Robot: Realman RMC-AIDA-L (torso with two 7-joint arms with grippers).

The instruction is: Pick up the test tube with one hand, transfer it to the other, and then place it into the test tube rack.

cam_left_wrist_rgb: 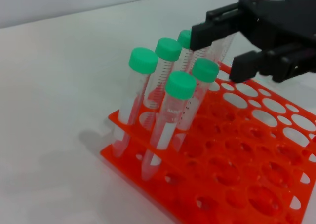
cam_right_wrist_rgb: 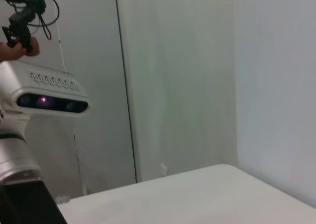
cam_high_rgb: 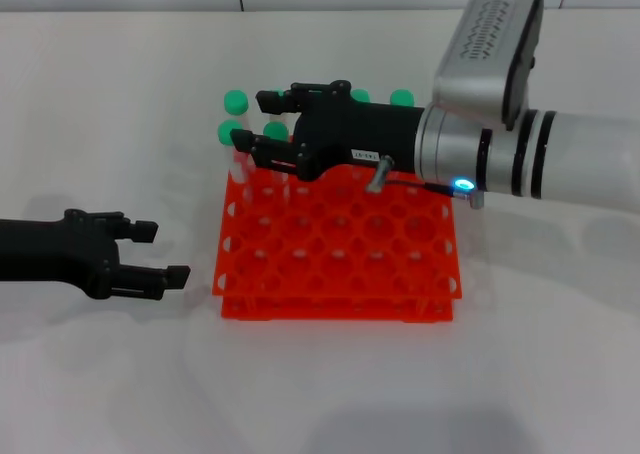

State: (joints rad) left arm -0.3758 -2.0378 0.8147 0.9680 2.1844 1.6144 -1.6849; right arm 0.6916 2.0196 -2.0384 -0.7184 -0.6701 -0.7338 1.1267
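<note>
Left claw [cam_high_rgb: 165, 252] released beside rack [cam_high_rgb: 338, 274], right claw [cam_high_rgb: 252, 121] released over upright, slightly leaning tubes [cam_left_wrist_rgb: 174, 120]

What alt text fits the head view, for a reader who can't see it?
The right gripper, open, reaches over the far left corner of the orange test tube rack among green-capped tubes. The left gripper, open and empty, hovers above the white table left of the rack.

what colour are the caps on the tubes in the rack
Green caps, all alike, on clear tubes in the orange-red rack. The left wrist view shows them best.
</note>
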